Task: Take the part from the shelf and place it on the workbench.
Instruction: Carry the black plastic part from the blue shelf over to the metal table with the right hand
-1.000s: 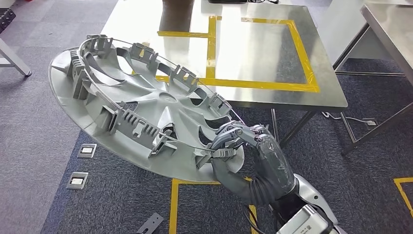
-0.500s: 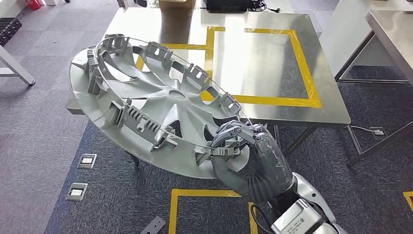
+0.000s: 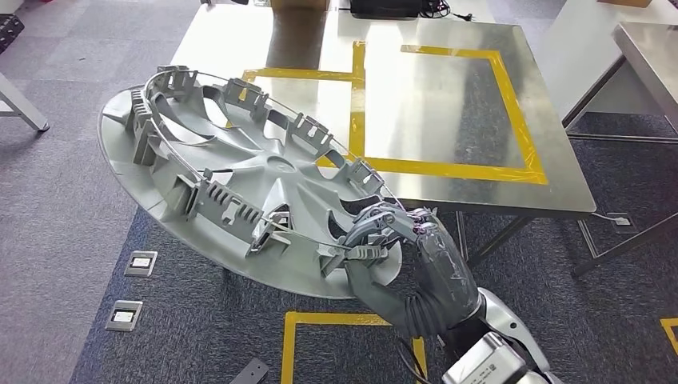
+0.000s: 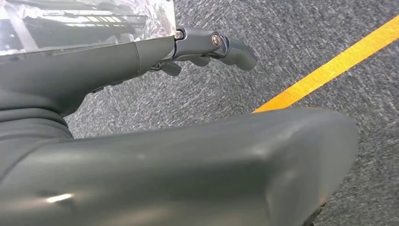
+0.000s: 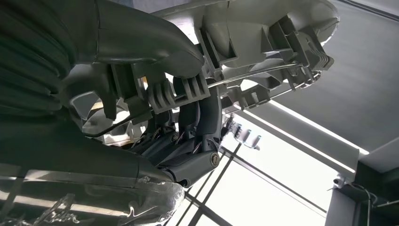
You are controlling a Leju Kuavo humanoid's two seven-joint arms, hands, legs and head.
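The wheel cover [image 3: 240, 192] is gripped at its near rim by the right hand [image 3: 384, 236], partly over the counter [image 3: 448, 96] w/ yellow tape. View has shifted vs. earlier; counter approached. Left hand [image 4: 207, 44]: empty.

A steel workbench [image 3: 448, 104] bears yellow tape lines [image 3: 512, 112]; dark objects [image 3: 384, 6], perhaps equipment, sit at its far edge.

The whole head view shifts, so the camera moves. The part [image 3: 240, 192] in the right robot hand [image 3: 384, 240] now overlaps more of the surface [image 3: 448, 104] than a second ago.
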